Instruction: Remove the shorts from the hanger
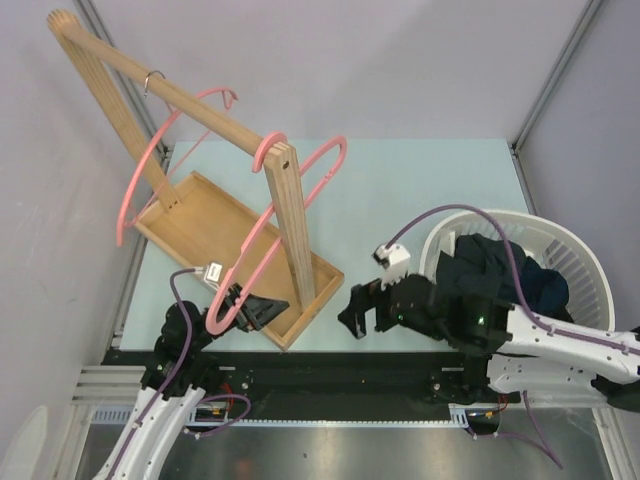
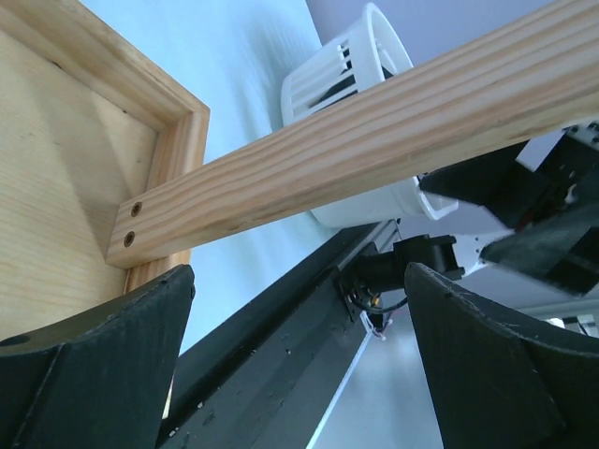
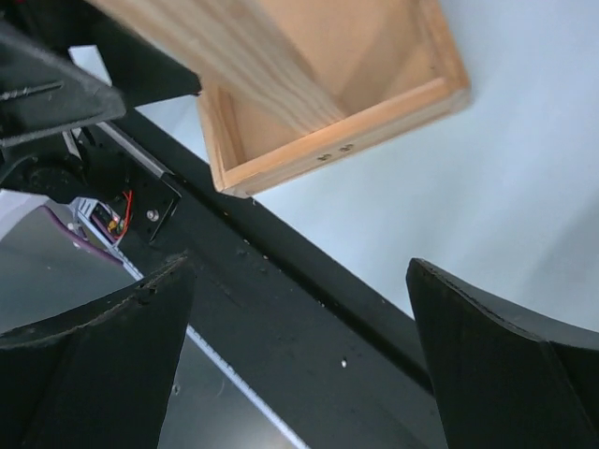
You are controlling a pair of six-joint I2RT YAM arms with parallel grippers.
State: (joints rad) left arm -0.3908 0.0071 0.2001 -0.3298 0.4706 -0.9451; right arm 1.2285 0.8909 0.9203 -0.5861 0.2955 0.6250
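Observation:
The two shorts lie in the white basket [image 1: 585, 262] at the right, the blackish dark green pair [image 1: 478, 262] next to the navy pair [image 1: 547, 287]. Two bare pink hangers [image 1: 148, 168] [image 1: 305, 185] hang on the wooden rack's bar [image 1: 190, 103]. My left gripper [image 1: 262, 311] is open and empty at the rack's near corner, beside the lower end of the nearer hanger. My right gripper [image 1: 357, 312] is open and empty, well above the table between the rack and the basket. The wrist views show both the left gripper [image 2: 299, 374] and the right gripper [image 3: 299, 365] with nothing between their fingers.
The rack stands on a wooden tray base [image 1: 200, 225] with an upright post [image 1: 292, 235] near my left gripper. The post [image 2: 328, 159] and the basket [image 2: 346, 75] show in the left wrist view. The tray corner [image 3: 346, 140] shows in the right wrist view. Grey walls enclose the table.

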